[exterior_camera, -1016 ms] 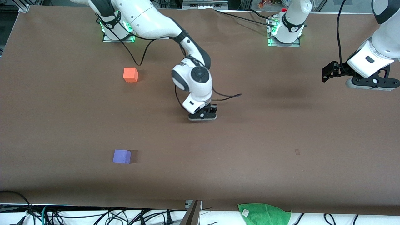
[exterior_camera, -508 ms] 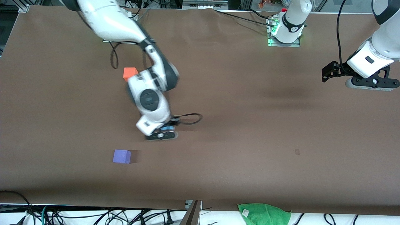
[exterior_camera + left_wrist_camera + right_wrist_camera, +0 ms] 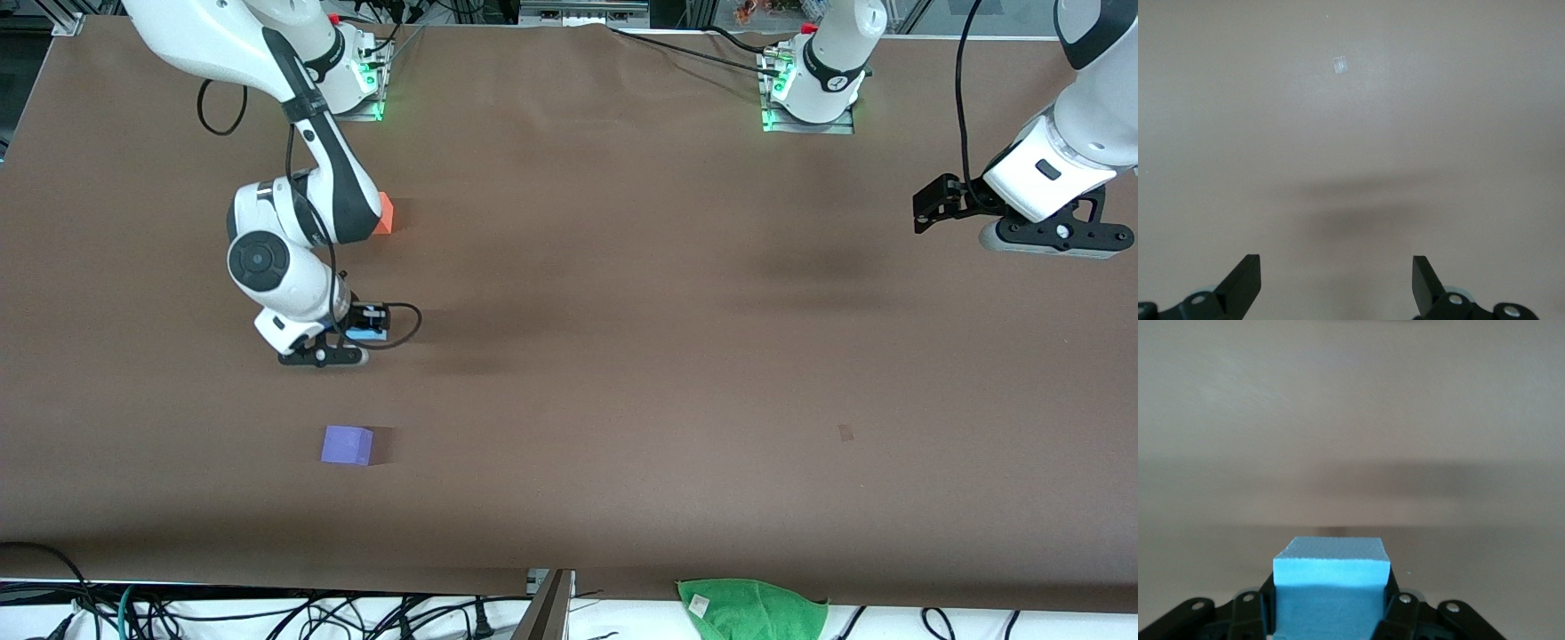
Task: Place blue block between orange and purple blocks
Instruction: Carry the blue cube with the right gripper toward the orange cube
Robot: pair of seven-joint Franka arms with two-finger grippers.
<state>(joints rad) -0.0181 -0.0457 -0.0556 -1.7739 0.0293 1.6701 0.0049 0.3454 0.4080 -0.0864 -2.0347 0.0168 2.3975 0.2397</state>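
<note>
Right gripper point(image 3: 342, 342) is up over the brown table cover point(image 3: 622, 356), above the stretch between the two cubes on the right arm's end of the table. Fingers pinched on the small light sky-blue matte cube point(image 3: 1330, 587); the right wrist view shows the cube seated between both pads, top face level. From the front only a sliver of the blue point(image 3: 360, 333) shows under the wrist.

Bright orange matte cube point(image 3: 384, 216) sits on the table, mostly hidden by the right arm's forearm, only one edge visible. Violet-purple matte cube point(image 3: 347, 444) sits nearer the front camera than the orange one, in full view, nothing touching it. Held cube is over the table between them, well apart from both; can't tell how high it is above the surface.

Left gripper point(image 3: 1049, 236) waits up in the air over the left arm's end of the table, fingers spread wide with nothing between them; left wrist view shows both fingertips point(image 3: 1245, 280) apart over bare cover plus a small pale mark point(image 3: 1340, 65) on the cloth.

Green cloth point(image 3: 751, 609) lies crumpled at the table edge closest to the front camera, with loose cables point(image 3: 222, 613) along that edge.
</note>
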